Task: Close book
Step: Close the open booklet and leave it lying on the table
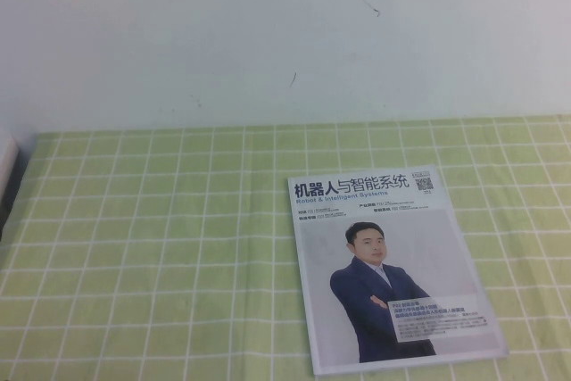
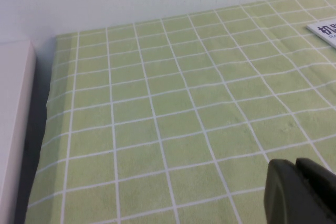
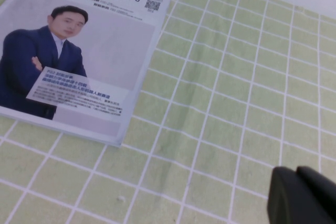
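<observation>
A magazine-like book point(image 1: 388, 265) lies shut and flat on the green checked cloth, right of centre, its cover showing a man in a dark suit under Chinese title text. The right wrist view shows the same book point(image 3: 73, 51); in the left wrist view only its corner point(image 2: 325, 31) shows. Neither arm appears in the high view. My left gripper point(image 2: 300, 165) hovers over bare cloth far from the book, its black fingers pressed together. My right gripper point(image 3: 297, 172) hangs above the cloth beside the book, apart from it, fingers also together and holding nothing.
The green checked cloth point(image 1: 161, 238) covers the table up to a white wall point(image 1: 268, 33) at the back. A white board-like object point(image 2: 13, 129) stands off the cloth's left edge, also seen as a sliver point(image 1: 5, 162) in the high view.
</observation>
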Robot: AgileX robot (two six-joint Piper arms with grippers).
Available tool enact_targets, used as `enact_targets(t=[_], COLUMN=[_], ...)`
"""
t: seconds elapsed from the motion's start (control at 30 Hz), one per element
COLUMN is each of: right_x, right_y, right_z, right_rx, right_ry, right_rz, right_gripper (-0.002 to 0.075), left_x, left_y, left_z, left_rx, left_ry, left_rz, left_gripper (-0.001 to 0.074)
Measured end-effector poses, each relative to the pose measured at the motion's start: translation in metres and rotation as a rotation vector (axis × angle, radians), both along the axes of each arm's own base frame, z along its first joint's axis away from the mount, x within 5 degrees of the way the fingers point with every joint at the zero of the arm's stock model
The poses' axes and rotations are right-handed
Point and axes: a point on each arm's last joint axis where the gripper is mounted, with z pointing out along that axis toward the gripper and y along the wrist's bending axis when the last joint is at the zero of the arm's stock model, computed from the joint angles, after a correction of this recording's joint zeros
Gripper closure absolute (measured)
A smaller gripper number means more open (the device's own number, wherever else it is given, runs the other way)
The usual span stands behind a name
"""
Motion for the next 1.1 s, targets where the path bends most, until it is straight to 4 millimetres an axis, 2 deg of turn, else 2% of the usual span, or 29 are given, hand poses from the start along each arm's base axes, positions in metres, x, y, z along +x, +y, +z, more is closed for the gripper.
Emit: enact_targets(t=[0.37, 0.57, 0.77, 0.83, 0.93, 1.1], right_x=[-0.001, 0.002, 0.007, 0.007, 0.006, 0.003], right_y=[0.0, -0.005, -0.008, -0.008, -0.009, -0.01], right_z=[-0.005, -0.033, -0.072, -0.077, -0.081, -0.09], right_rx=[0.017, 0.037, 0.045, 0.046, 0.042, 0.048], right_ry=[-0.041, -0.166, -0.321, -0.354, -0.341, -0.222], right_rz=[-0.011, -0.121, -0.205, -0.215, -0.232, -0.26], right_gripper=[0.0729, 0.0729, 0.0729, 0.0729, 0.0729, 0.0729], left_x=[0.0, 0.0, 0.0, 0.0, 0.0, 0.0], left_y=[0.0, 0.0, 0.0, 0.0, 0.0, 0.0], left_z=[0.0, 0.0, 0.0, 0.0, 0.0, 0.0], left_rx=[0.0, 0.0, 0.0, 0.0, 0.0, 0.002], left_ry=[0.001, 0.001, 0.001, 0.001, 0.002, 0.003], left_rz=[0.0, 0.0, 0.0, 0.0, 0.0, -0.001], left_gripper=[0.0738, 0.0738, 0.0738, 0.0738, 0.0738, 0.0738])
